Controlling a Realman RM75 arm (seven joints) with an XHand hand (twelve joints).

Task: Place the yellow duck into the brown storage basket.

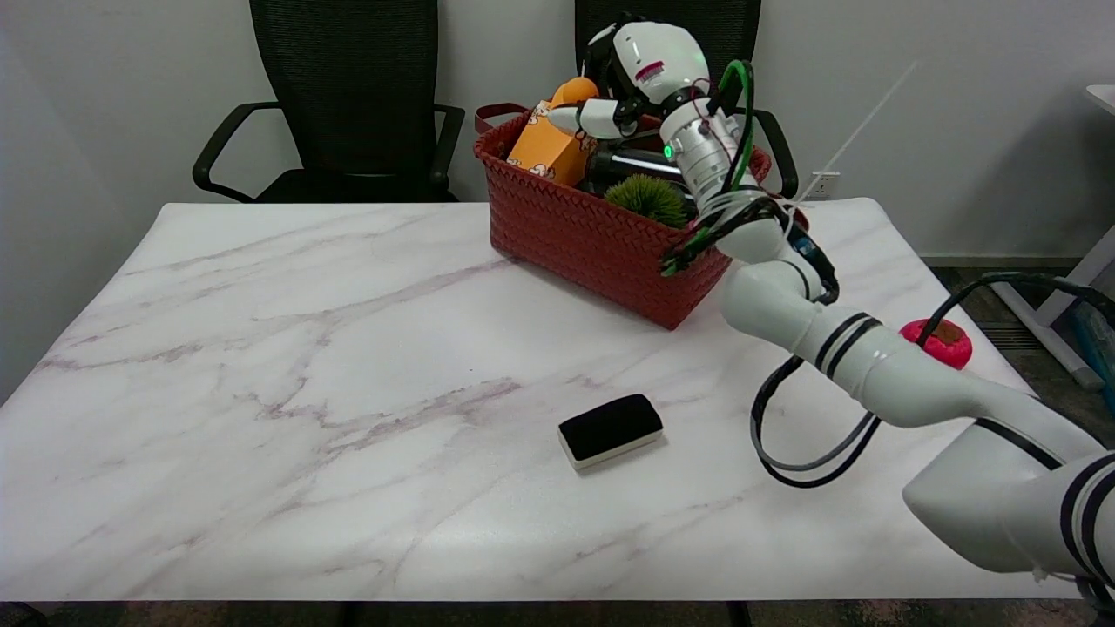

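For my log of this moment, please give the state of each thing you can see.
robot hand: over the basket, grip unclear
yellow duck: at the fingers, above the basket
brown storage basket: upright, holding items
orange box: tilted in basket
black eraser: flat on table

Counter (261,366), marbled; black-topped eraser block (610,429) at six o'clock; red object (945,346) at three o'clock; two black chairs (348,96) at twelve.

Pale grey wall (958,104), two black mesh office chairs (348,96) behind white marble-patterned table (261,392)
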